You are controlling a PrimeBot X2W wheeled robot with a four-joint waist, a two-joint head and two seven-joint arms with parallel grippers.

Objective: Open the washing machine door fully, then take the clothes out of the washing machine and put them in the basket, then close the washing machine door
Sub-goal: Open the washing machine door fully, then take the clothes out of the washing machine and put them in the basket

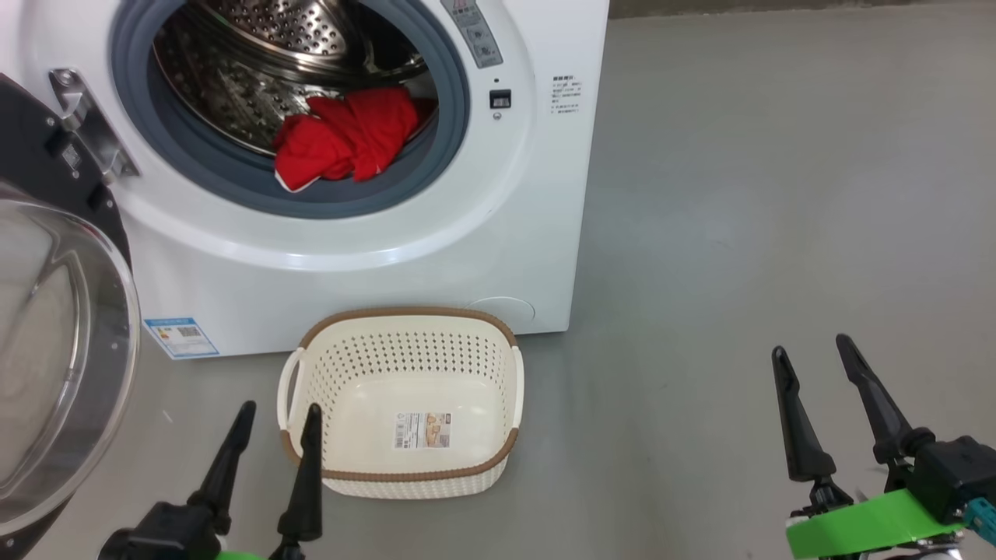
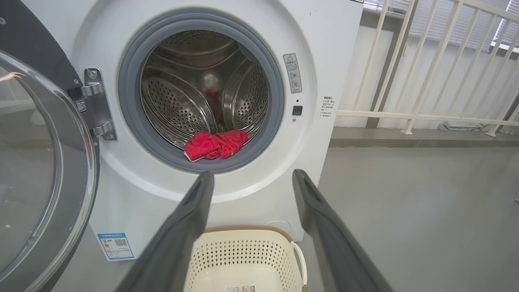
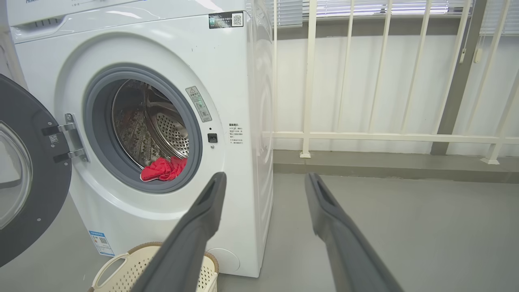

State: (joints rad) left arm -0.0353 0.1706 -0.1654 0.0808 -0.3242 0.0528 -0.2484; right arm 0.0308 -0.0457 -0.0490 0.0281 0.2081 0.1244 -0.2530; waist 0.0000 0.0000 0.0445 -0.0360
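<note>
The robot's left gripper [image 1: 280, 407] and right gripper [image 1: 811, 346] hover well above the grey concrete floor [image 1: 739, 233]. Each pair of long dark fingers [image 2: 190, 219] is spread wide and holds nothing.

Nearer the left gripper sits the small cream plastic basket [image 1: 405, 313], with perforated sides, a brown woven-look rim and a label sticker [image 1: 422, 430] on its bottom. In the head view the left gripper's inner finger crosses the basket's near left corner, apparently above it rather than touching. The right gripper stands well apart, to the basket's right.

Just behind the basket rises the big white front-loading washing machine [image 1: 506, 194], with a blue label sticker [image 1: 180, 336] low on its front. Its large round black-rimmed door [image 1: 47, 155], with a bulging clear glass bowl, hangs swung open on the left.

The bright red fabric clothes [image 1: 350, 136], edged with white trim, lie bunched at the bottom front of the perforated steel drum [image 1: 257, 62]. They rest partly on the grey rubber ring [image 1: 233, 179], beyond both pairs of fingers and well clear of them. In the left wrist view they sit just above the tip of the finger on that view's left; in the right wrist view they lie off to the left of both tips.

A cream metal railing [image 3: 365, 136] runs along the wall past the machine.
</note>
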